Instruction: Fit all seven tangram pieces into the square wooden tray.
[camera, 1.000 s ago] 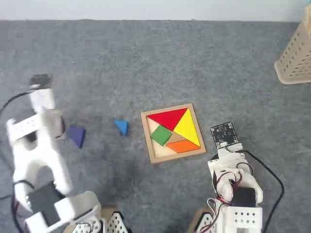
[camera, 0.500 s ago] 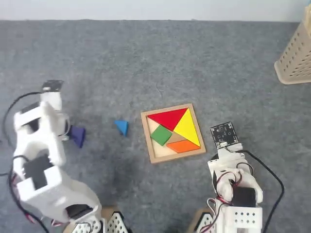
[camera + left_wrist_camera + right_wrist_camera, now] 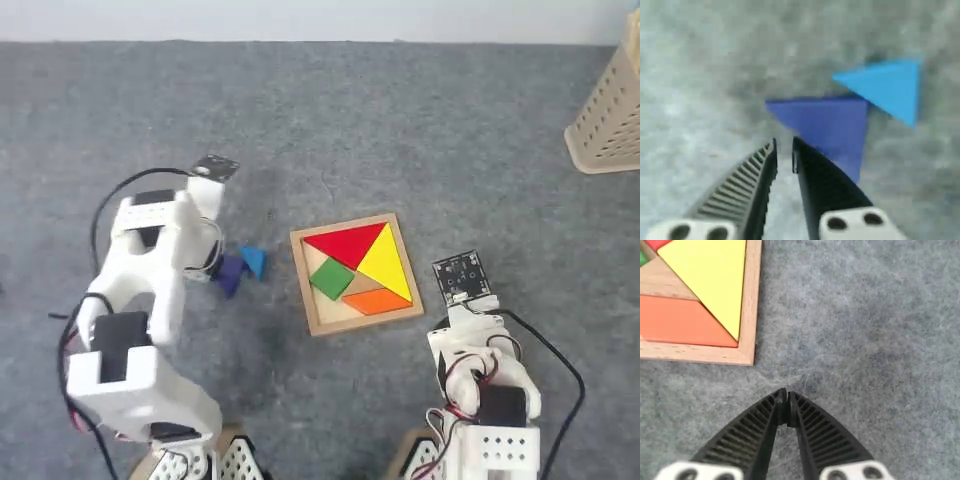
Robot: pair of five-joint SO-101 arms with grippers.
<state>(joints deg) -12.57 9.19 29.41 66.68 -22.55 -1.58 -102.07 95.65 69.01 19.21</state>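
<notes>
Grey felt-like carpet covers the worktop, with a pale wall along the far edge and a cream perforated basket [image 3: 610,110] at 2 o'clock.

Just off centre, toward 4 o'clock, sits the square wooden tray [image 3: 303,290], turned slightly. Four pieces lie inside it:
- a red triangle [image 3: 345,245] on the 12 o'clock side
- a yellow triangle [image 3: 385,262] on the 3 o'clock side
- a green square [image 3: 331,278] on the 9 o'clock side
- an orange parallelogram [image 3: 377,300] toward 5 o'clock

Bare wood shows between the green and orange pieces and in the 7 o'clock corner.

Two more pieces lie on the carpet outside the tray. A light blue triangle [image 3: 251,261] is near the tray at its 9 o'clock. A dark blue triangle [image 3: 230,273] lies at the light blue one's 8 o'clock, touching it or very nearly so.

The white left arm rises from 7 o'clock and bends over these two pieces. The left hand [image 3: 783,150] is low over the carpet. Its fingers are narrow, with only a slim strip of carpet showing between the tips. One finger overlaps the edge of the dark blue triangle, and nothing is held between the fingers.

The right arm is at 5 o'clock. The right hand [image 3: 786,397] is closed, with its tips meeting. It holds nothing and hangs over bare carpet just outside the tray corner that holds the orange and yellow pieces.
</notes>
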